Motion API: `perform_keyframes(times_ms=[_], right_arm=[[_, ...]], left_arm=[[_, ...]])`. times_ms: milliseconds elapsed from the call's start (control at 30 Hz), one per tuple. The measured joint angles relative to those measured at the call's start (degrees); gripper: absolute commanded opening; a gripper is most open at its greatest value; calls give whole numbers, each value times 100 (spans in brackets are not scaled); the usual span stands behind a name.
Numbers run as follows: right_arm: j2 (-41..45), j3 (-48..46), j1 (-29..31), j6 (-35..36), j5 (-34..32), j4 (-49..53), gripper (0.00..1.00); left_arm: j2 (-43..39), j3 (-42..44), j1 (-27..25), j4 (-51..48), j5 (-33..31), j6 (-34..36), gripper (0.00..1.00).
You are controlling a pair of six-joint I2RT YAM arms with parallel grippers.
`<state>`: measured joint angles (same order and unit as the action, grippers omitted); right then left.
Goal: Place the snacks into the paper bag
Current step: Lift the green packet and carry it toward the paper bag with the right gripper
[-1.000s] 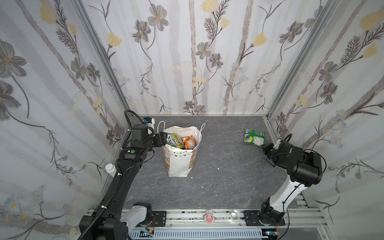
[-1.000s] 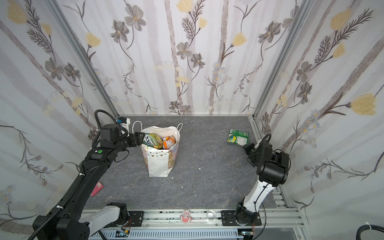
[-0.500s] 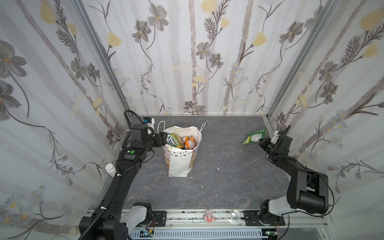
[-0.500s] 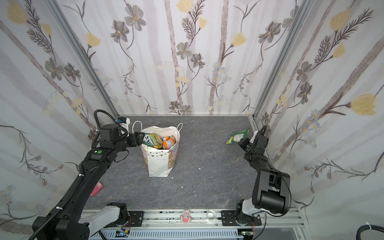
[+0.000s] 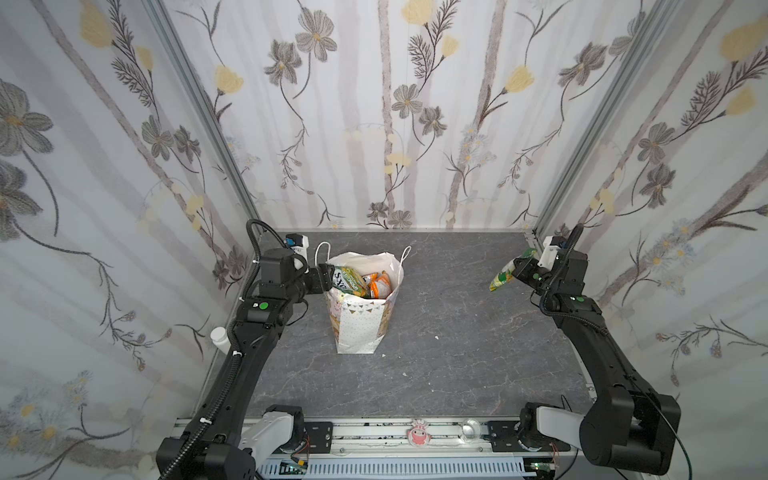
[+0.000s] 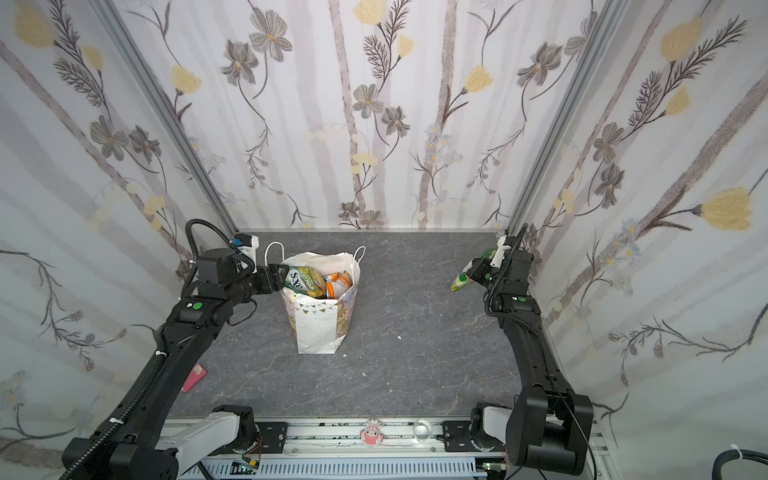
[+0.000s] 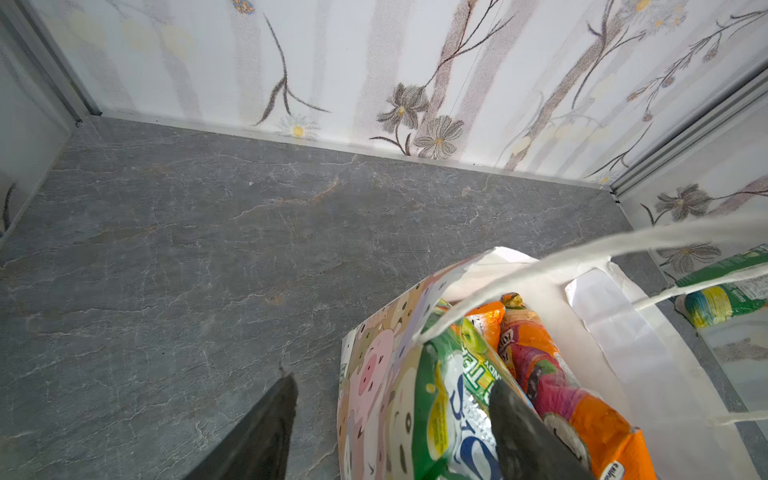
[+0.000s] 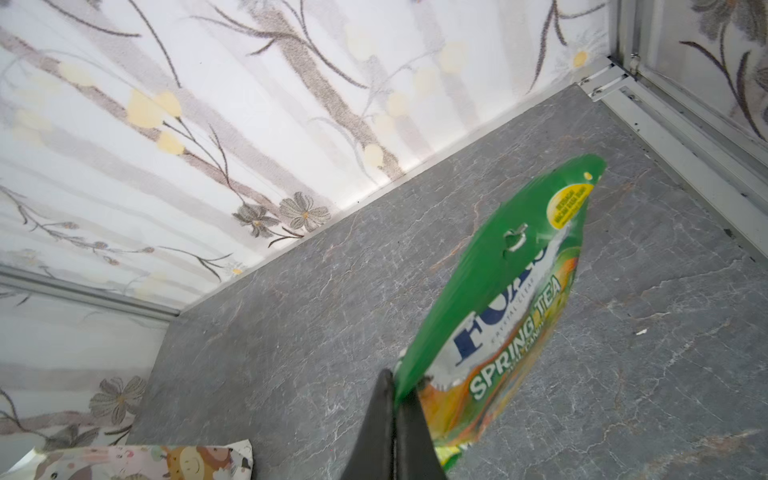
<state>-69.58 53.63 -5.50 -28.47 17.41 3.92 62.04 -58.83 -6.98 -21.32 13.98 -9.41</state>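
The white paper bag (image 5: 360, 328) (image 6: 318, 328) stands upright left of the table's middle, mouth open. Several snacks fill it: a green FOX'S packet (image 5: 352, 280) (image 7: 449, 399) and orange packets (image 5: 380, 286) (image 7: 582, 407). My left gripper (image 5: 328, 276) (image 6: 282, 276) (image 7: 392, 382) is open and straddles the bag's left wall (image 7: 374, 374), one finger outside and one inside against the FOX'S packet. At the far right my right gripper (image 5: 515, 266) (image 6: 471, 268) (image 8: 401, 386) is shut on the edge of a green Spring Tea packet (image 5: 500, 279) (image 6: 461, 281) (image 8: 511, 299), which hangs above the table.
Flowered walls close the table on three sides, close behind my right arm. A white bottle (image 5: 218, 336) stands outside the left wall and a pink object (image 6: 194, 377) lies at the front left. Small crumbs (image 5: 436, 337) dot the slate.
My right arm reached out to the green packet lying at the far right, closed on it and lifted it off the table. The left arm and the bag have not moved.
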Motion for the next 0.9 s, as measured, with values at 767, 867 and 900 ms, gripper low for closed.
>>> perform_keyframes(times_ms=[767, 867, 900], right_arm=[[223, 2426, 1810, 610, -514, 1738, 0], [131, 2830, 2199, 704, -782, 1921, 0], [107, 2929, 2310, 732, -859, 1952, 0]], left_arm=[[31, 0, 0, -2, 17, -2, 73], [33, 0, 0, -2, 17, -2, 73], [35, 0, 0, -2, 20, -2, 73]])
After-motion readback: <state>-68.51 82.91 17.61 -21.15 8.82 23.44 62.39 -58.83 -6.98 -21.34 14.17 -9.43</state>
